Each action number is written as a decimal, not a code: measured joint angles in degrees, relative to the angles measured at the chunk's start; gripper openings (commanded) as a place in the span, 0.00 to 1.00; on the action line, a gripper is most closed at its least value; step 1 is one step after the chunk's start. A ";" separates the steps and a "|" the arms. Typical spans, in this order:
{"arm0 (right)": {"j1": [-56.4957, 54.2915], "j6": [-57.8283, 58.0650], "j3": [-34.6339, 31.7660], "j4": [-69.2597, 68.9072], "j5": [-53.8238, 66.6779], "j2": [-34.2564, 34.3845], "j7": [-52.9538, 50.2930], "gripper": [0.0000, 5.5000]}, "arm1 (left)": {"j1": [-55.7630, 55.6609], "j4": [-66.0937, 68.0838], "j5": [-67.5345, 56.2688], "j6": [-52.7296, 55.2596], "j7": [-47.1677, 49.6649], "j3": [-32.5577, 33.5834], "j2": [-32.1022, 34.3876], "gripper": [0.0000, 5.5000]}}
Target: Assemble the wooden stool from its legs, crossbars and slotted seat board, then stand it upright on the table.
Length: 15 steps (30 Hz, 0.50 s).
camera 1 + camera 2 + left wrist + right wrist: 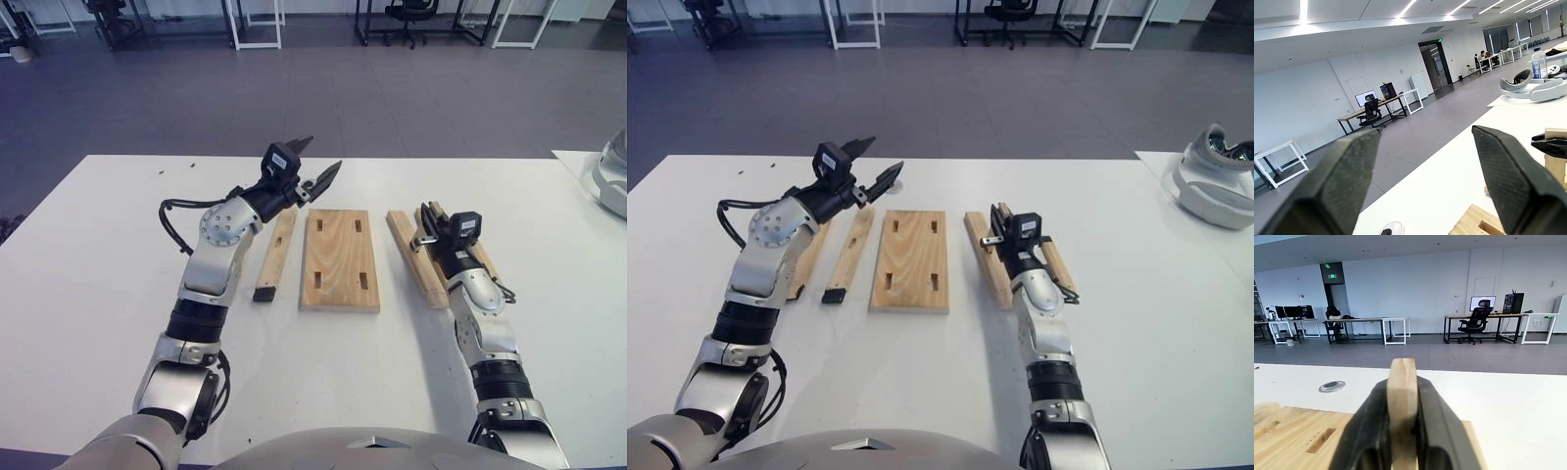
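- Seat board [339,259]: pale bare wood with clear grain, matt.
- Left leg [274,253]: the same matt wood, with a dark cap on its near end.
- Bar [1402,382] clamped in the right end effector [997,227]: pale wood, smooth on its edge. The fingers [1435,431] beside it look like black plastic with a slight gloss.
- Left end effector [880,157]: black fingers [1508,171], finely grainy and matt.
- Counter [98,255]: white, smooth, matt.
- Headset [1215,186], far right: white and grey plastic, faintly glossy.
- Floor [392,98]: grey, smooth, soft sheen.
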 measured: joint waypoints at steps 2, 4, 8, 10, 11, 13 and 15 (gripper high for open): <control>-0.01 -1.44 -0.06 0.89 0.03 -0.16 0.38 0.08 | 0.04 0.00 0.01 0.00 0.00 0.00 0.04 0.62; 0.52 -3.08 0.01 1.42 0.02 -0.41 1.39 0.08 | 0.04 0.12 0.12 -0.02 0.00 0.00 0.21 0.62; 2.40 -1.67 0.21 0.70 -0.02 -0.94 2.77 0.21 | 0.04 0.49 0.47 -0.07 0.01 0.00 0.45 0.62; 5.49 2.86 0.41 0.17 0.25 -1.08 3.43 0.28 | 0.08 0.75 0.59 -0.07 0.02 0.03 0.80 0.62; 4.76 4.93 0.25 -1.49 0.37 -1.55 3.42 0.31 | 0.08 0.76 0.61 -0.07 0.02 -0.01 0.74 0.62; 1.84 12.00 0.13 -4.40 0.34 -2.97 2.53 0.38 | 0.08 1.09 1.08 -0.07 0.04 0.01 0.76 0.62; 1.52 18.11 0.18 -6.72 0.26 -3.12 1.72 0.44 | 0.08 1.37 1.11 -0.09 0.04 0.04 0.78 0.62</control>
